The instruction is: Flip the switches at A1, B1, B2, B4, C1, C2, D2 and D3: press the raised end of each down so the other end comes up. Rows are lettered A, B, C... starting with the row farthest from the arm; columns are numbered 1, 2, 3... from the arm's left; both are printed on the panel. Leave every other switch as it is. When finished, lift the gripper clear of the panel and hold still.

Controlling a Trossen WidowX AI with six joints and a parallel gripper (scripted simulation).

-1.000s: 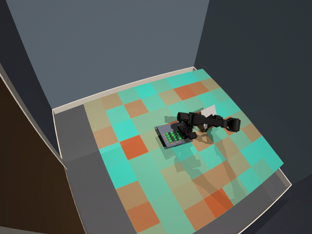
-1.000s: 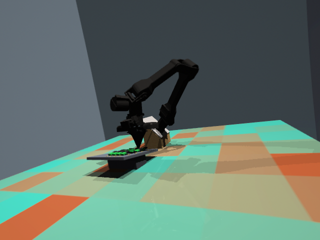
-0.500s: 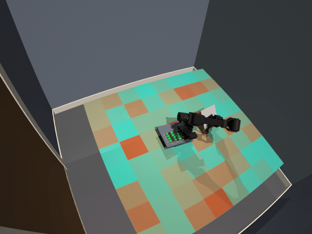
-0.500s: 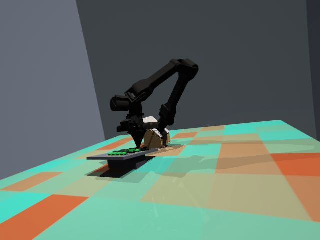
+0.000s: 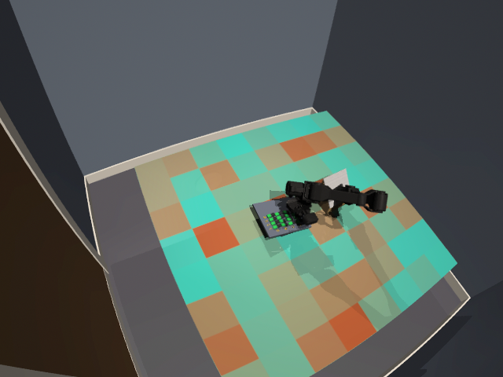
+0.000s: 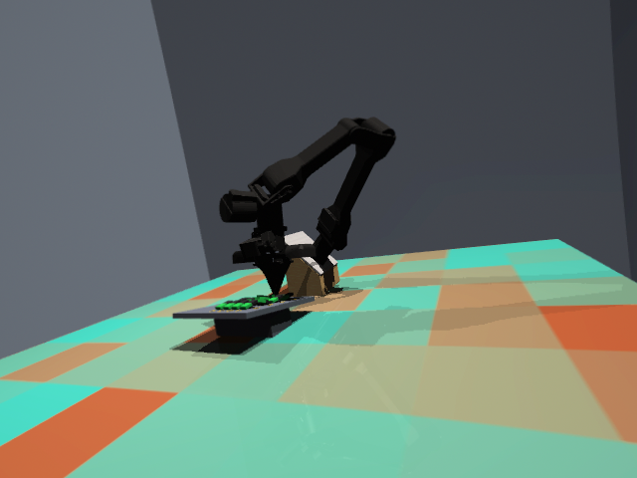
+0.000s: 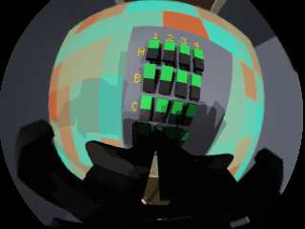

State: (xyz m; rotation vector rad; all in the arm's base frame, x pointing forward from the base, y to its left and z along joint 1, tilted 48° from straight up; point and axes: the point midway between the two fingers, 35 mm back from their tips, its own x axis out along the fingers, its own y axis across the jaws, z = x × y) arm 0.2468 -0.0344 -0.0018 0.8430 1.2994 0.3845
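Note:
The grey switch panel (image 5: 259, 209) (image 6: 190, 315) (image 7: 216, 72) carries four rows of green-and-black rocker switches. In the wrist view A1 (image 7: 153, 50), B1 (image 7: 149, 77), B2 (image 7: 166, 79), B4 (image 7: 195, 86), C1 (image 7: 146, 107) and C2 (image 7: 161, 110) show green on the far half and black on the near half. Which ends are raised is hard to tell. My gripper (image 6: 276, 294) (image 7: 156, 133) is shut and empty, pointing down with its tips at row D, around D2. Contact cannot be told. D2 is mostly hidden by the tips; D3 (image 7: 183, 135) is in shadow, partly covered.
A brown block with a white sloped top (image 5: 337, 178) (image 6: 305, 278) stands behind the gripper, close to the arm's base. The panel rests raised on a dark support (image 6: 247, 325) over the patchwork table top (image 5: 219, 237) (image 6: 231, 426). The arm's shadow falls across panel and table.

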